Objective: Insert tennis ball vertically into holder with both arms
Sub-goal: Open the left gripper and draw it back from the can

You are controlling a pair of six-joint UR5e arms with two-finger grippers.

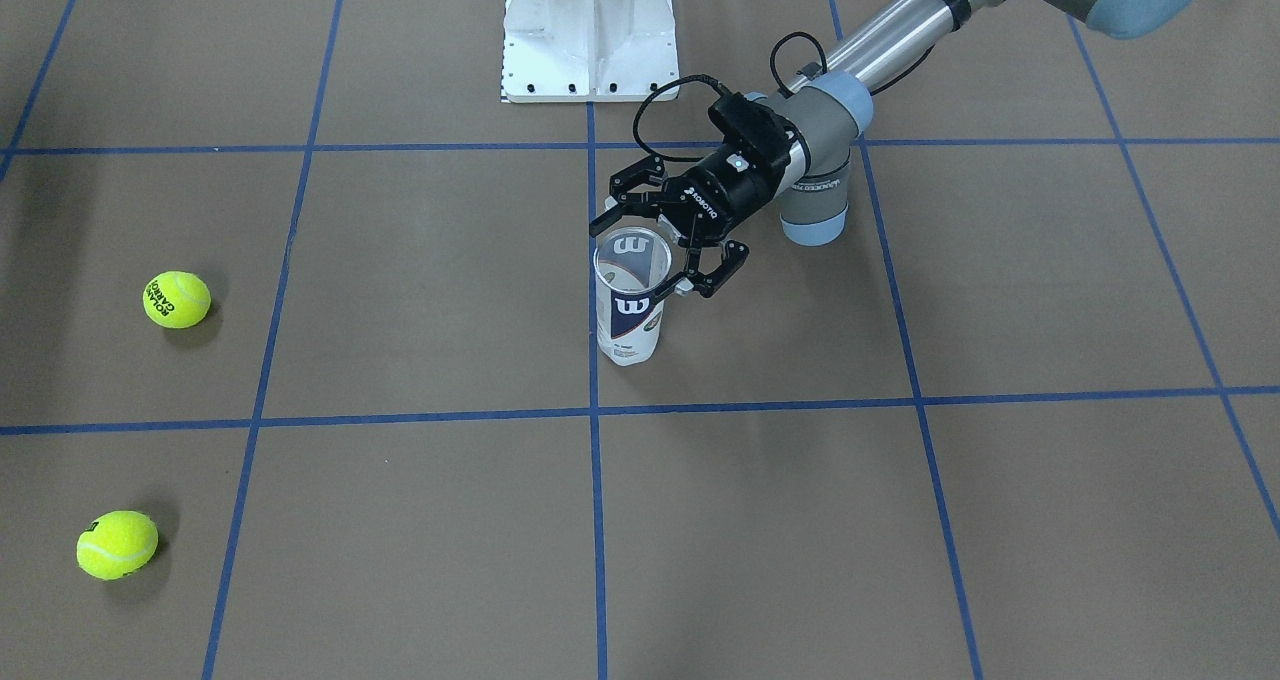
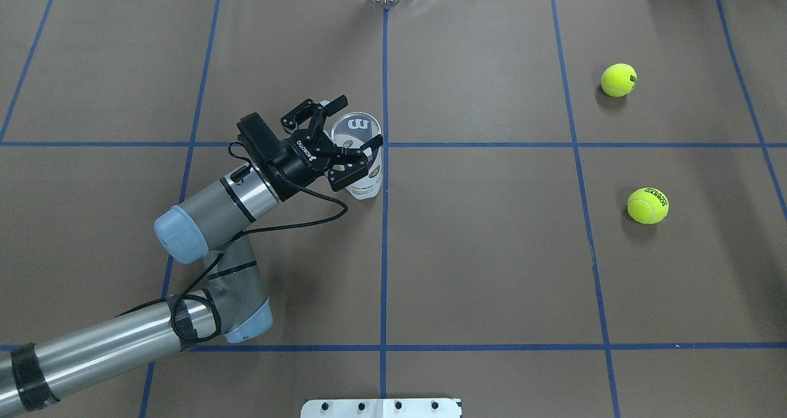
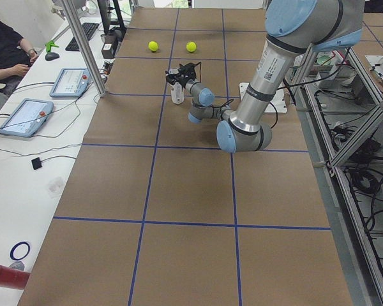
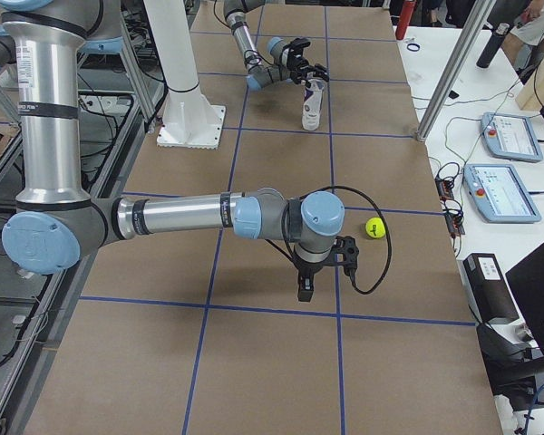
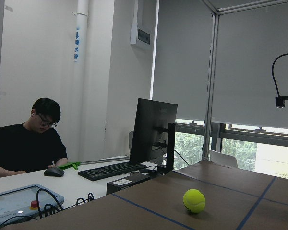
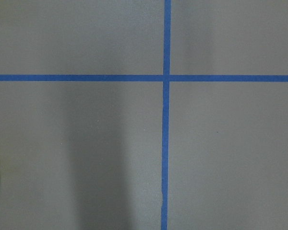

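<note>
1. The holder point(image 1: 630, 312) stands upright on the brown worktop point(image 1: 400, 290) with its open mouth up. It is near the centre of the front-facing view, just right of a blue tape line point(image 1: 597, 520).
2. The left hand point(image 1: 645, 255) enters from the upper right of that view. Its fingers point(image 1: 628, 185) are spread wide, one on each side of the holder's upper part, so the hand is released. Whether they touch the rim cannot be told.
3. The upper ball point(image 1: 177, 299) and the lower ball point(image 1: 118, 544) lie at the left of that view, well apart from the holder.
4. The right hand point(image 4: 322, 272) shows only in the right-side view, at frame centre, pointing down over the worktop. A tennis ball point(image 4: 374, 227) lies near it, to the right. This hand is spread.
5. The white pedestal base point(image 1: 588, 30) sits at top centre of the front-facing view.
</note>
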